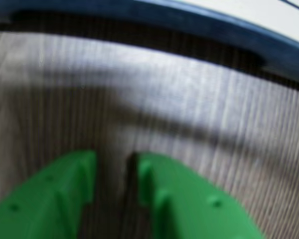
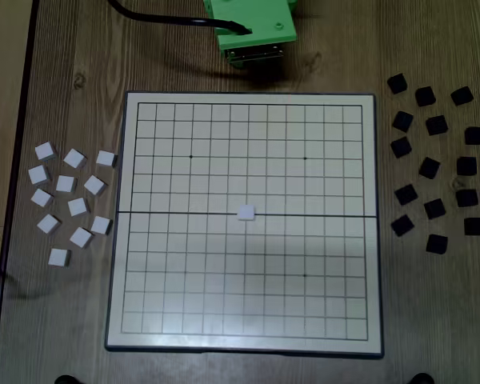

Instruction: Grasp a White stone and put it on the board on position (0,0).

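While the green arm (image 2: 252, 30) sits at the top edge of the fixed view, just beyond the board's far edge, nothing is held. Jaws seen in the wrist view: two green fingers (image 1: 187, 199) with a narrow dark slot between them, slightly parted, empty, pointing at bare wood-grain counter (image 1: 154, 99). Blurred picture (fine detail lost). A dark blue rim of the board (image 1: 199, 22) curves across the top of that view.

Board (image 2: 244, 348): pale, gridded, dark-framed, lying at the middle of the counter in the fixed view. One white stone (image 2: 246, 212) rests on it, at about the centre, on the heavier horizontal line that splits the grid in two.

White stones (image 2: 70, 200): a loose cluster of small square pieces on the counter near its left edge, beside the board's left side, none touching the board. Roughly a dozen; most lie apart from one another, a few nearly touching.

Black stones (image 2: 434, 164): a similar scatter on the counter by its right edge, beside the board's right side, well spread from upper to lower.

A black cable (image 2: 164, 18) runs from the top edge into the green gripper housing. Shadow falls across the counter along the lower left corner.
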Robot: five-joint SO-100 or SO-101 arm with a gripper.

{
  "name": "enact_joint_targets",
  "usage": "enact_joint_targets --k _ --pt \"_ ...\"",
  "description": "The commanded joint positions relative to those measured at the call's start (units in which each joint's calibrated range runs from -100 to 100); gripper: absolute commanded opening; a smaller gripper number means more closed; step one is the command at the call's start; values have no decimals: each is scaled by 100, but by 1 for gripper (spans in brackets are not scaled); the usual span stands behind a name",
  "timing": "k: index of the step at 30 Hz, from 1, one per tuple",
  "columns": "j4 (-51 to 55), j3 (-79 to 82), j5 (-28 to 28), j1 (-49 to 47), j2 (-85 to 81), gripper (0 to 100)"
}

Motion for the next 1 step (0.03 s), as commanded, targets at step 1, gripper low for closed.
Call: enact_joint_targets --k 1 --pt "385 71 10 106 54 8"
